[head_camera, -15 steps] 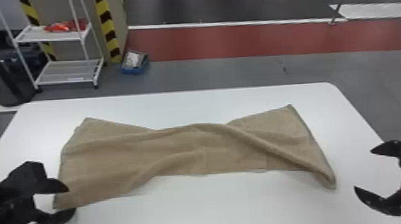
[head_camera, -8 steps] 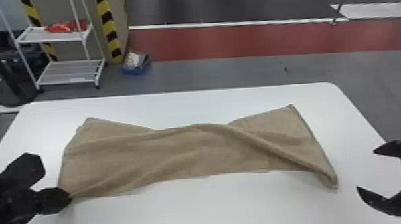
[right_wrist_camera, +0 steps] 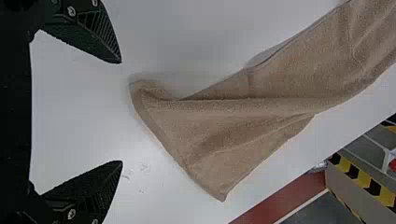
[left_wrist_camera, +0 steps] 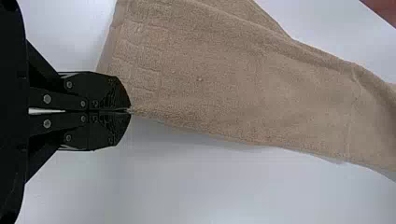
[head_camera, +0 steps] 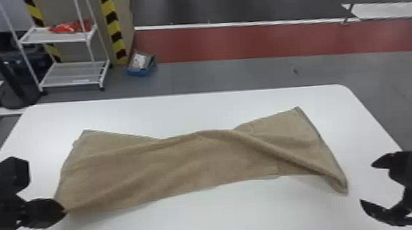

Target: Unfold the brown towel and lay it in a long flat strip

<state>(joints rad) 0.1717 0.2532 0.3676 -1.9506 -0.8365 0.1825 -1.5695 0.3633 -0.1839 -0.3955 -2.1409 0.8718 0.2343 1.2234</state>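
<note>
Brown towel (head_camera: 171,166) is lying across the worktop (head_camera: 195,223), stretching from near the left edge toward the right edge in a rough bow-tie shape, its long side running roughly along the far edge. Left gripper (head_camera: 64,211) is sitting over the left part of the worktop, holding the towel's near left corner. In the left wrist view the left gripper (left_wrist_camera: 130,111) is keeping its fingers pressed together, the very tip of that corner pinched between them; a ribbed band is showing close to that end of the cloth. Towel's far left corner is pointing toward the worktop's far left corner, lying flat-ish. Right gripper (head_camera: 366,183) is hovering by the worktop's right edge, just beside the towel's near right corner and not touching it. In the right wrist view the right gripper (right_wrist_camera: 122,112) is holding its fingers spread wide, nothing between them. That near right corner is curling over on itself; a thick fold is running diagonally from it back to the middle of the towel's far side. Far right corner is pointing toward the worktop's far right corner. Far side is dipping inward between the two far corners. Beyond the far edge, on the floor: white rack (head_camera: 40,37) is standing off the left half, blue bin (head_camera: 137,72) sitting beside it, red floor band (head_camera: 245,42) running behind.
</note>
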